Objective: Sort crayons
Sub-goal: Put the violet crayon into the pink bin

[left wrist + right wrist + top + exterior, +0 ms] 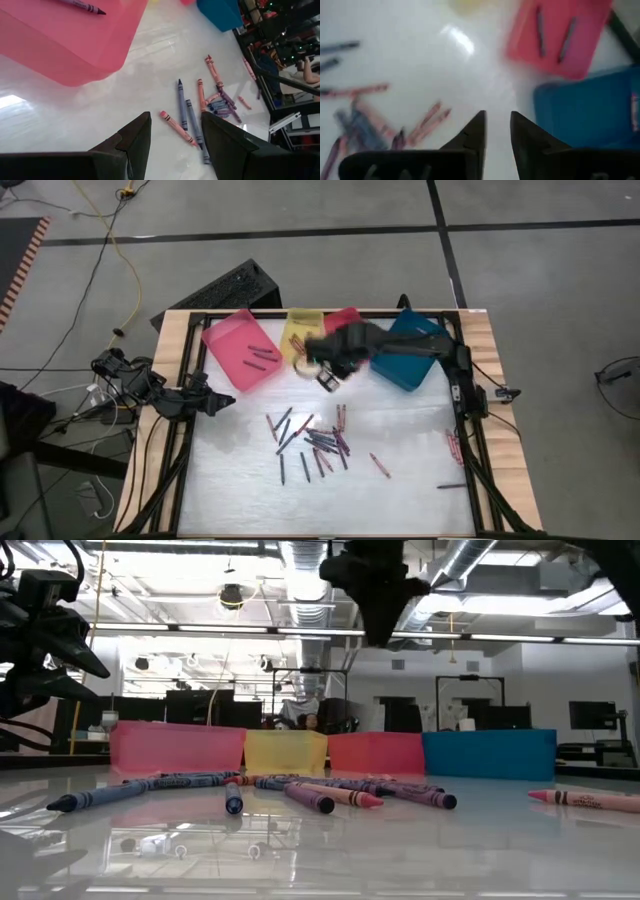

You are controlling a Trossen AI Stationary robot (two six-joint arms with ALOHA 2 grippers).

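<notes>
Sorting begun, far from finished. Counted only a few crayons already in trays: some dark ones lying in the pink tray (241,350) at the back left of the desk (400,500), at least one in the yellow tray (302,327), two dark sticks visible in the red tray (559,35) from the right wrist view. Could not make out any inside the blue tray (412,350) from above.

Left over: the main heap of loose crayons (312,440) spread across the middle of the desk in purple, blue, pink and red, one stray red one (380,465) just to its right, a small red cluster (454,446) near the right edge and a dark one (452,486) below that.

Found the right gripper (328,377) raised over the desk just in front of the yellow and red trays, blurred by motion, fingers (470,137) parted by a narrow gap with nothing between them. Judged as a drop just made or a return toward the heap; impossible to say which.

Found the left gripper (218,402) waiting at the left edge of the desk, near the pink tray, fingers (135,137) spread apart and empty, pointed toward the heap.

Remaining work judged as most of the job: the whole central heap plus the strays on the right.
</notes>
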